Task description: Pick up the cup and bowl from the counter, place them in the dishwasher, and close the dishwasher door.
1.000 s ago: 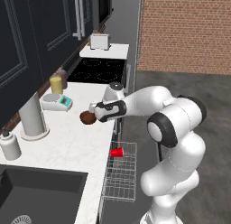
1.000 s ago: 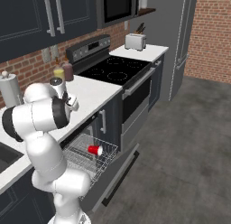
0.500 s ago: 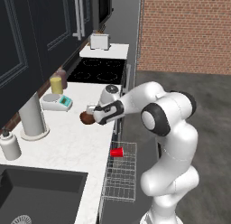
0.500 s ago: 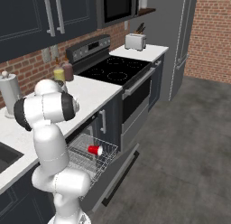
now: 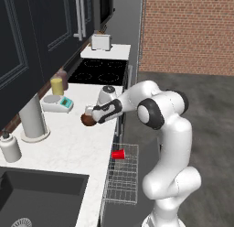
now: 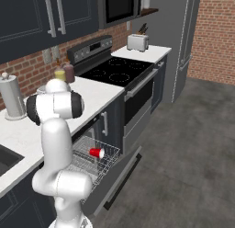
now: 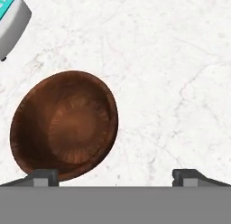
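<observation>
In the hand view, the kitchen scale [image 7: 11,20] is cut off by the upper left corner, so that only one corner of it is seen. The lower rim of the bowl [image 7: 65,123] is covered by the grey-tipped finger at the lower left. In the left base view, much of the bowl [image 5: 87,121] is hidden behind the gripper [image 5: 91,114], and the sink [image 5: 41,196] is cut by the bottom edge. In the right base view, the counter [image 6: 92,96] is partly blocked by the arm.

The small round dark brown glossy bowl [image 7: 64,125] sits on the white speckled stone counter [image 7: 171,78]; the small red tapered plastic cup [image 5: 118,154] lies in the grey wire-grid rack [image 5: 123,185].
</observation>
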